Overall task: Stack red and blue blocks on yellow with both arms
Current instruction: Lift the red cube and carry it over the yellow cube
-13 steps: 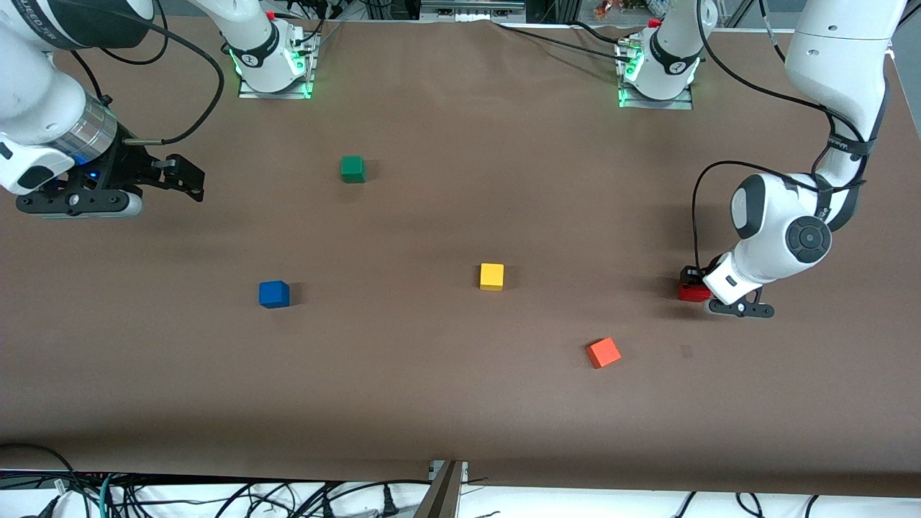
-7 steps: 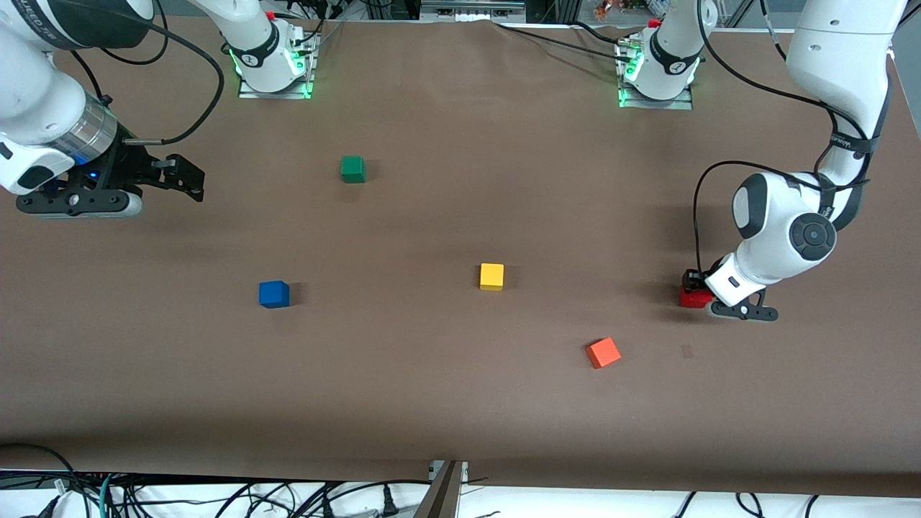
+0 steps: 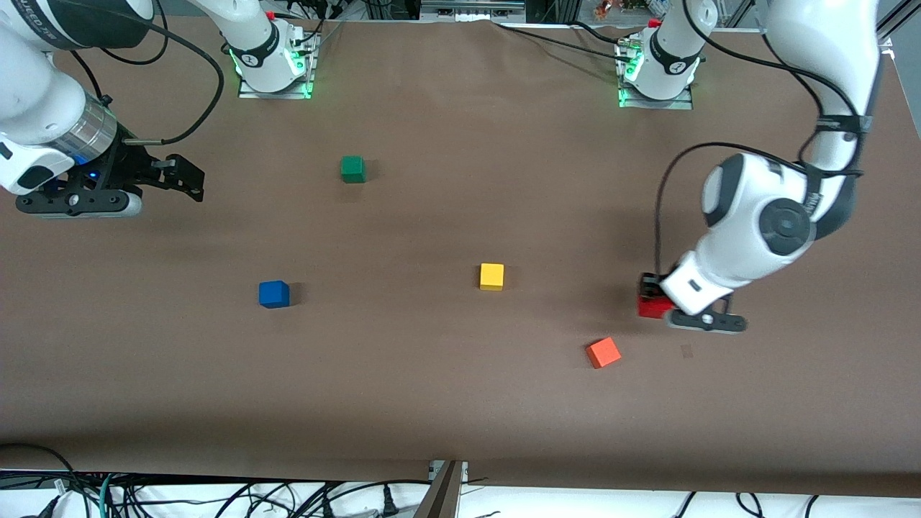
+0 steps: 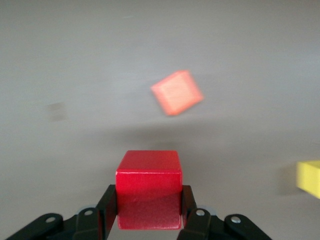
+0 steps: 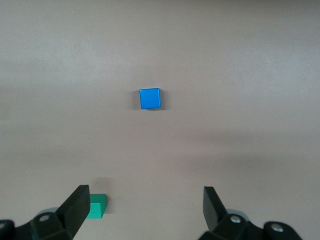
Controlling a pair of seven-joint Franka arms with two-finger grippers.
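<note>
Front view, hidden: left pincer [image 3: 653, 298] mostly covered by its own white wrist; a good part of the red block [image 3: 652, 307] shows past it.
Left wrist view, extra: red block [image 4: 149, 189] full face, clamped between both black fingers [image 4: 106, 210], lifted off the desk [image 4: 100, 60] with its shadow below it.
Left pincer place: over the desk toward the left arm's end, above the gap between the yellow block [image 3: 491, 276] and that end, near the orange block [image 3: 603, 352].
Cut off: yellow block [image 4: 308, 178] only a slice at the frame edge in the left wrist view; orange block [image 4: 176, 92] soft and tilted there.
Right pincer: [image 3: 173, 175] up in the air over the right arm's end of the desk [image 3: 460, 403], arm waiting, fingers spread wide apart with nothing between them.
Right wrist view, extra: open fingertips [image 5: 78, 207] with the blue block [image 5: 150, 98] centred on the bare desk [image 5: 240, 60]; green block [image 5: 96, 206] partly hidden by one finger.
Blue block: [image 3: 274, 293] on the desk toward the right arm's end, well apart from the yellow block.
Green block: [image 3: 352, 168] farther from the front camera than the blue block.
Writing: dark band on the right arm has pale lettering, too small to read; grey smudge mark [image 3: 686, 351] on the desk near the left pincer, no text.
Bases: both lit green along the top edge.
</note>
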